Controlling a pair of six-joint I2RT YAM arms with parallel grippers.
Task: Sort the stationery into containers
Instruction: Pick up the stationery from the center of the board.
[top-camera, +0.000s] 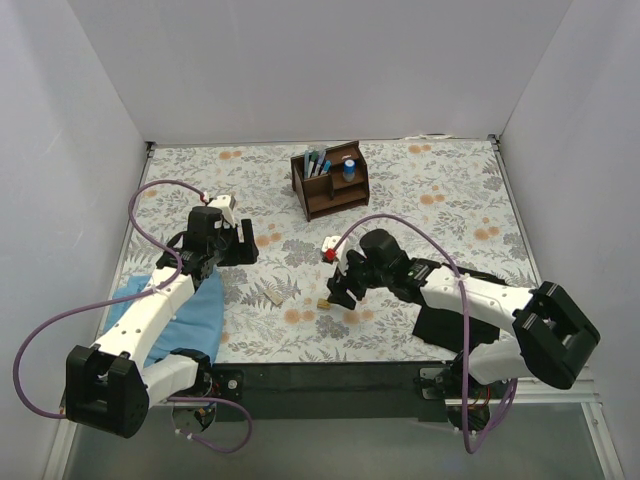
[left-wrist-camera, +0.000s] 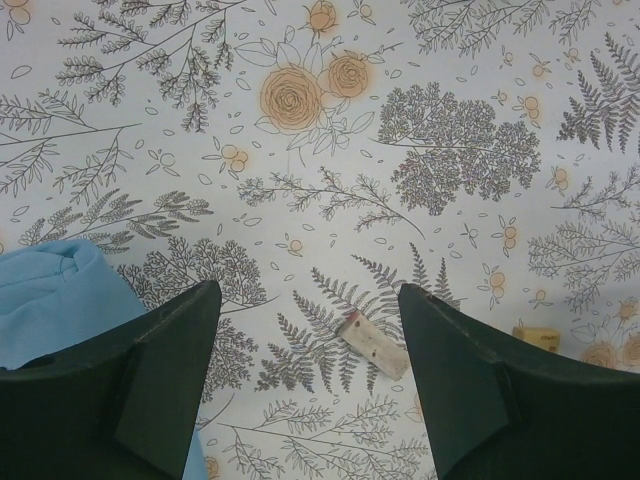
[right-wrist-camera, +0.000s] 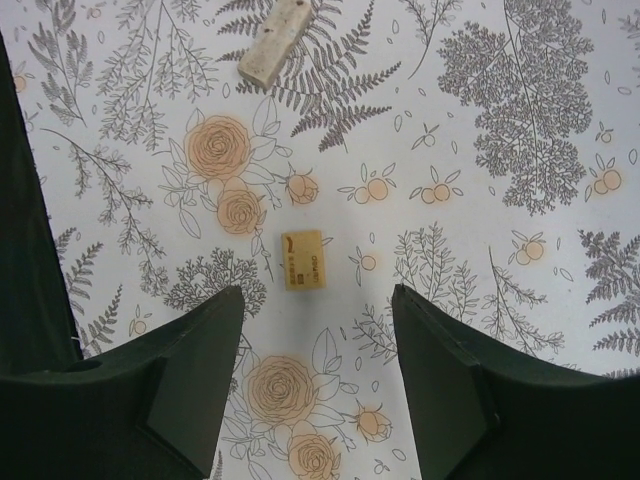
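Note:
The dark-brown organiser (top-camera: 330, 182) stands at the back centre. Several pens (top-camera: 315, 160) stand in its tall slots and the blue-and-grey cylinder (top-camera: 349, 170) sits on a shelf. The flat beige piece (top-camera: 272, 293) lies on the floral tablecloth; in the left wrist view it (left-wrist-camera: 375, 345) lies ahead of my open, empty left gripper (left-wrist-camera: 308, 300), nearer the right finger. The tan block (right-wrist-camera: 304, 260) lies flat just ahead of my open, empty right gripper (right-wrist-camera: 318, 300), a little left of centre. It also shows in the top view (top-camera: 323, 302), beside the right gripper (top-camera: 338, 292). My left gripper (top-camera: 243, 245) hovers at the left.
A light-blue cloth (top-camera: 185, 310) lies under the left arm at the near left and shows in the left wrist view (left-wrist-camera: 50, 300). A black cloth (top-camera: 440, 325) lies under the right arm. White walls enclose the table on three sides.

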